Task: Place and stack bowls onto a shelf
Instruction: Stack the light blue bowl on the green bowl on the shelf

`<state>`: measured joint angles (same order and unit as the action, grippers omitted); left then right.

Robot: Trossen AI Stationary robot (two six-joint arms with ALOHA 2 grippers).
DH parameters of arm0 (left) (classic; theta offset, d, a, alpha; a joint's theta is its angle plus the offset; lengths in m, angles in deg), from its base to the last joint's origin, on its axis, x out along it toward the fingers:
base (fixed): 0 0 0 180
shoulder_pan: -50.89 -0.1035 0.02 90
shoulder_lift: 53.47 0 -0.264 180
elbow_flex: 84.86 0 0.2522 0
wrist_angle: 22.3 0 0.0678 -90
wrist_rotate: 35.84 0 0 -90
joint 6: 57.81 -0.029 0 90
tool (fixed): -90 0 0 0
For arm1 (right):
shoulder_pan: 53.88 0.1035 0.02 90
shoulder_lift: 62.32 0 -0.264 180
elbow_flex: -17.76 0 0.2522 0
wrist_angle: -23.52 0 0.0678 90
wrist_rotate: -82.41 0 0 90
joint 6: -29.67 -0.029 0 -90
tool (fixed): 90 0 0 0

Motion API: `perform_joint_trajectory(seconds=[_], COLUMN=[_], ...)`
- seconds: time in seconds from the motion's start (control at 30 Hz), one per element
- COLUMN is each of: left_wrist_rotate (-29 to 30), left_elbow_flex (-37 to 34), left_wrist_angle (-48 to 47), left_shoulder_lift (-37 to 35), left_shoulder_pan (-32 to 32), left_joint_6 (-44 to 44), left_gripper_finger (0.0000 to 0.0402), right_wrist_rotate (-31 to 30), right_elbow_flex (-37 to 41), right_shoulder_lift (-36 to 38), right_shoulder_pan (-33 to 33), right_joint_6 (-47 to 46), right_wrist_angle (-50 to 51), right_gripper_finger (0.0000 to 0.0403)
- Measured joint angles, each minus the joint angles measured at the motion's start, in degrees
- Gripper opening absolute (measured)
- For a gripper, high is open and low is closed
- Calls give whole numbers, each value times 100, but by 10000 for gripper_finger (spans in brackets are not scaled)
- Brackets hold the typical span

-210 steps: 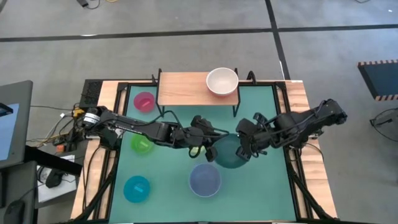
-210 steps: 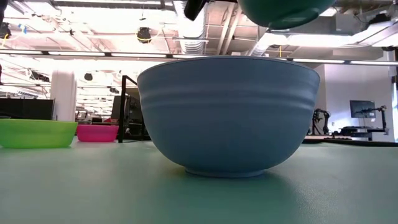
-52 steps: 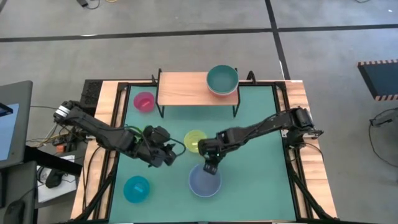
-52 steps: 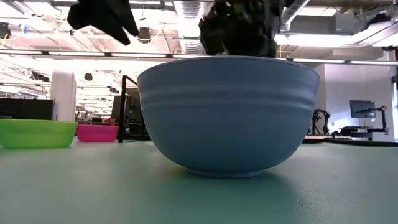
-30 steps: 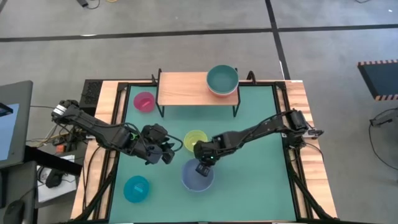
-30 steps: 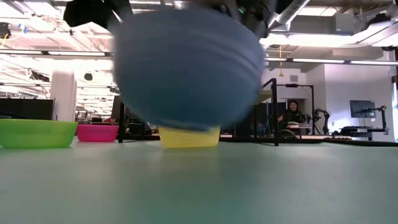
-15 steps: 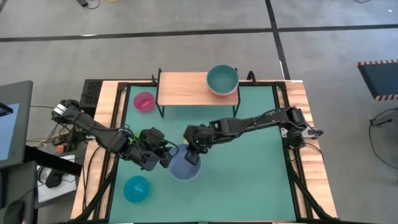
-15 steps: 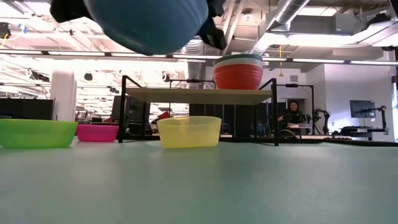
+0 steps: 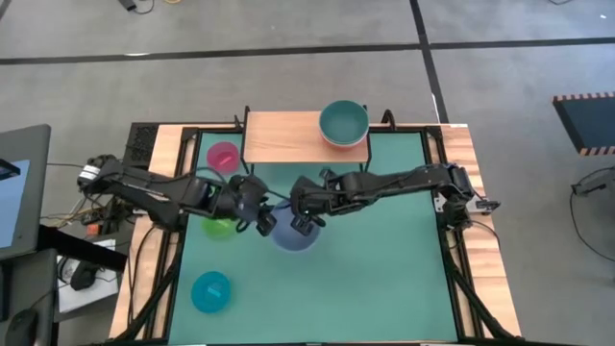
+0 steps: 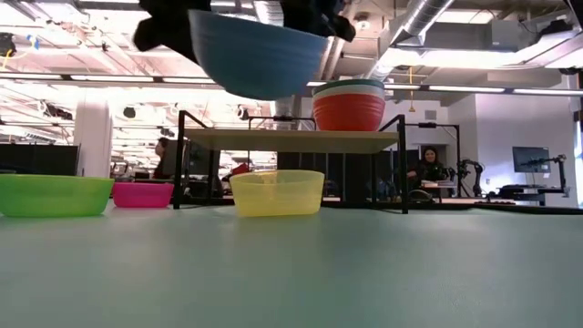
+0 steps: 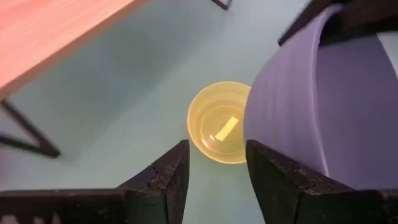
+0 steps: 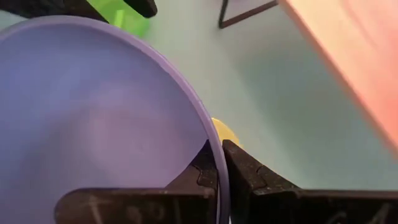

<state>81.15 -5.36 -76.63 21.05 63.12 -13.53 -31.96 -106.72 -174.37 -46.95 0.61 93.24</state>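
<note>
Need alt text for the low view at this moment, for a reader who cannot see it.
A pale blue bowl hangs in the air at the top of the picture, carried by a dark robot arm. Below it a yellow bowl sits on the green mat, with green and pink bowls off to the left. Behind, the shelf carries a stack of bowls.

You can see a green mat covering the wooden table, and the table stands on a grey floor with dark lines on it. A screen and some wires sit off to one side. Far back in the room, a person sits near a monitor.
</note>
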Motion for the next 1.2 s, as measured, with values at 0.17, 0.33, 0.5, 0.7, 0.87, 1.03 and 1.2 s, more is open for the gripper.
perform_joint_trajectory(seconds=[0.17, 0.33, 0.5, 0.7, 0.87, 1.03, 1.2], left_wrist_rotate=[-647, -1317, -1182, -1196, -1573, -2002, -2054], left_elbow_flex=[2, 6, 278, 409, 409, 409, 409], left_wrist_angle=[230, 438, 465, 944, 1084, 1063, 1057], left_shoulder_lift=[-4, -145, -569, -948, -810, -472, -114], left_shoulder_pan=[-565, -984, -1247, -1544, -1677, -1695, -1695], left_joint_6=[-723, -1222, -1763, -2524, -2784, -2867, -2867], left_gripper_finger=[112, 37, 13, 69, 142, 180, 158], right_wrist_rotate=[-145, -139, -172, 259, 303, 305, 324], right_elbow_flex=[-291, -612, -719, -737, -737, -737, -737], right_shoulder_lift=[-2, 0, 11, 4, 4, 4, 43], right_shoulder_pan=[-69, -237, -481, -682, -676, -624, -540], right_joint_6=[447, 539, 536, 534, 538, 549, 566], right_wrist_angle=[323, 764, 1239, 1321, 1203, 1148, 1159], right_gripper_finger=[34, 34, 34, 37, 37, 37, 37])
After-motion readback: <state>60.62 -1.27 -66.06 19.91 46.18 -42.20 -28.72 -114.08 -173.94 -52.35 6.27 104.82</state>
